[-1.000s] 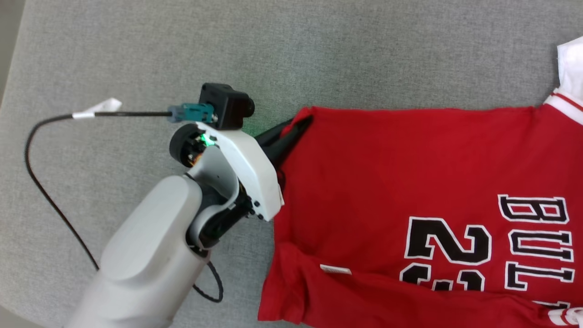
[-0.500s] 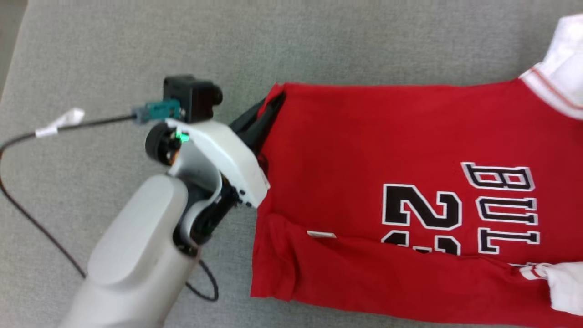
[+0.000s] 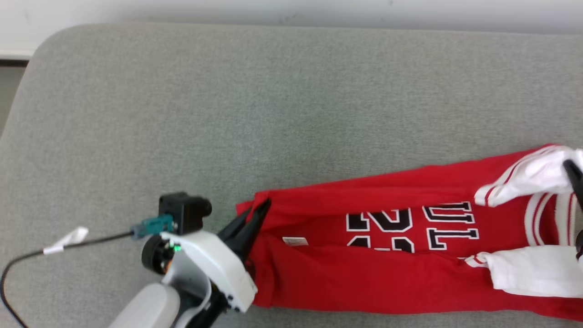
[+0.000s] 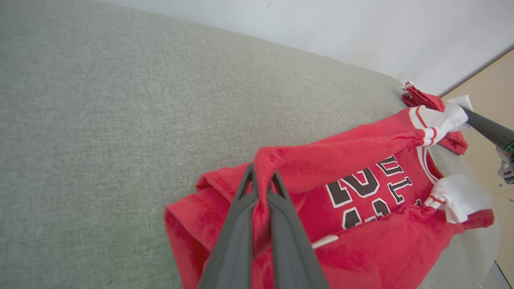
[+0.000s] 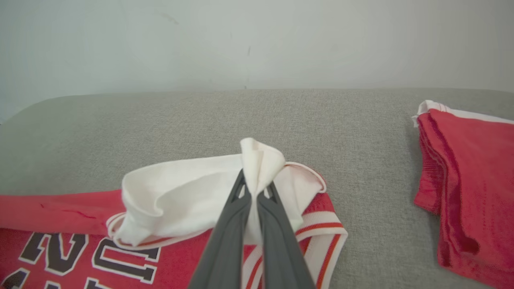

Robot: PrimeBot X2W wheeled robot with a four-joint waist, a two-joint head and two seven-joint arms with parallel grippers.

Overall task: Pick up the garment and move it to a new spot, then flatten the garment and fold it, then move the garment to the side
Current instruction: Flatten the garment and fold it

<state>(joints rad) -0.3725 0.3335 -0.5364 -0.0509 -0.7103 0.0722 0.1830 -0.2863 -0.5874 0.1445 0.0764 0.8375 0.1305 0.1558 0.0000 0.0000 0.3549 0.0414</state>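
The garment (image 3: 387,269) is a red jersey with black-and-white lettering and white sleeves, stretched left to right across the grey surface. My left gripper (image 3: 263,206) is shut on the red corner of its far hem, and the left wrist view shows the cloth (image 4: 361,224) pinched between those fingers (image 4: 263,178) and lifted. At the right edge my right gripper (image 3: 568,165) is shut on the white sleeve (image 3: 524,175). In the right wrist view that sleeve (image 5: 180,192) bunches around the closed tips (image 5: 253,186). The far edge hangs raised between both grips.
The grey padded table (image 3: 273,114) ends at a pale wall behind and rounds off at its left corner. A black cable with a white tag (image 3: 63,239) trails left from my left wrist. Another folded red garment (image 5: 461,180) lies to the right.
The head camera has tilted up, showing the table's far edge. Both grippers have kept their grip and raised the garment's far edge toward the near edge, so the lettering now looks squashed.
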